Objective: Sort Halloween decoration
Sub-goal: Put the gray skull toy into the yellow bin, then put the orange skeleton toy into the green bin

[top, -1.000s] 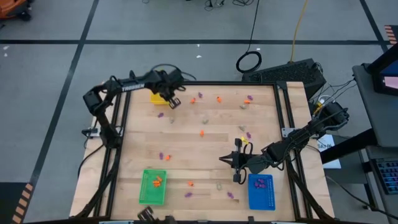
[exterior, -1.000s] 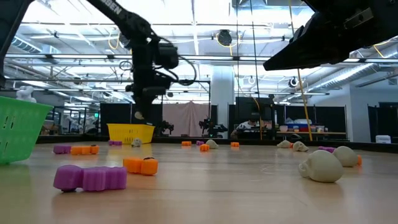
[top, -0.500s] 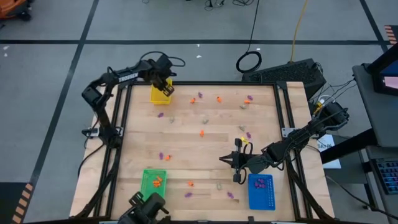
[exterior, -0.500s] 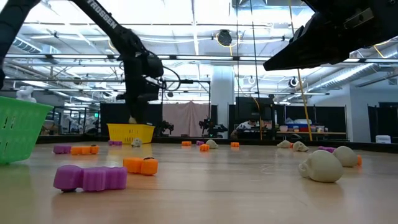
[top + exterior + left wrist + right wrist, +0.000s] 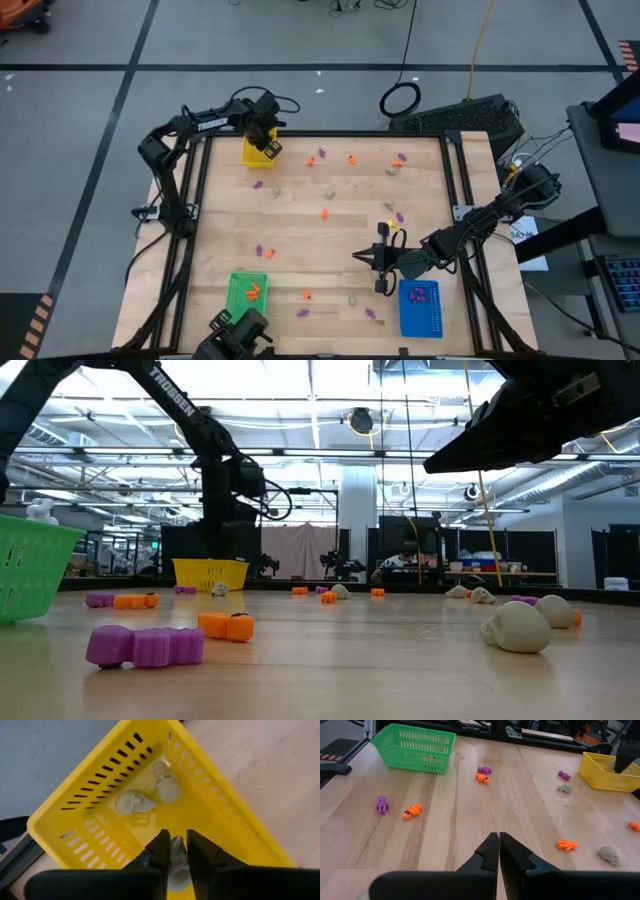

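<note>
While a beige-grey trinket [image 5: 176, 851] sits between the slightly parted fingers of the left gripper [image 5: 175, 851], it looks still pinched, though the wrist view is too tight to say whether the pads truly press on it. Just ahead of those fingertips, two more beige-grey skull trinkets [image 5: 150, 795] lie on the floor of the yellow tray [image 5: 75, 820], one touching the other. From above, the left gripper [image 5: 265, 140] hangs over that yellow tray [image 5: 252, 155] at the far left corner of the table [image 5: 330, 240]. Beyond the tray, orange trinkets [image 5: 350, 159] and purple trinkets [image 5: 259, 184] lie scattered over the wood, well apart from the gripper, with a few grey ones among them. The right gripper [image 5: 498, 840] is closed with nothing between its fingers, hovering above bare wood; in front of it lie an orange trinket [image 5: 412, 811] just beside a purple trinket [image 5: 382, 804], and farther off the green tray [image 5: 415, 748]. Seen from above, the right gripper [image 5: 380, 258] is just beside the blue tray [image 5: 420, 308], which holds purple pieces, while the green tray [image 5: 246, 299] holds orange ones.
</note>
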You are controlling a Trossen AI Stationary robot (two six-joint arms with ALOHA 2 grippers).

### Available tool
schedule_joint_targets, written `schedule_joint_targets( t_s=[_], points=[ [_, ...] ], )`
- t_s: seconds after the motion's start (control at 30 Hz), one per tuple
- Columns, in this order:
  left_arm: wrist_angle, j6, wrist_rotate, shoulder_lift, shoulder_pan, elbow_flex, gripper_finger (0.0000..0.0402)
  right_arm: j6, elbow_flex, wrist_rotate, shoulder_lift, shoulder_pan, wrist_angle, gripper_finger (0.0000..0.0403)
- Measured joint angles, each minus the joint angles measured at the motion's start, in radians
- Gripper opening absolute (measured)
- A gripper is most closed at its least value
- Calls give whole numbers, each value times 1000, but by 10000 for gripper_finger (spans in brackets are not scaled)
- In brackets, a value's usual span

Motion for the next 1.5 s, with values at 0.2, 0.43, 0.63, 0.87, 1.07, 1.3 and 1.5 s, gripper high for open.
schedule_joint_targets(
  t_s=[0.2,0.43,0.63,0.87,1.07,1.3,1.5],
  points=[
    [-26,-1,-1,0,-2,0,97,0,0,0,0,0,0,0],
    [-74,-51,-53,-9,-12,1,143,0,0,0,0,0,0,0],
    [-58,-51,-135,-116,-90,-2,116,0,0,0,0,0,0,0],
    [181,-53,-139,-353,-243,-161,49,0,0,3,0,-3,0,0],
    [415,-54,-139,-560,-417,-363,13,43,0,3,0,-33,-1,0],
    [710,-106,-144,-728,-637,-596,3,118,0,3,0,-84,-8,0],
    [1015,-106,-145,-764,-816,-779,3,147,0,-4,1,-124,-12,23]
  ],
)
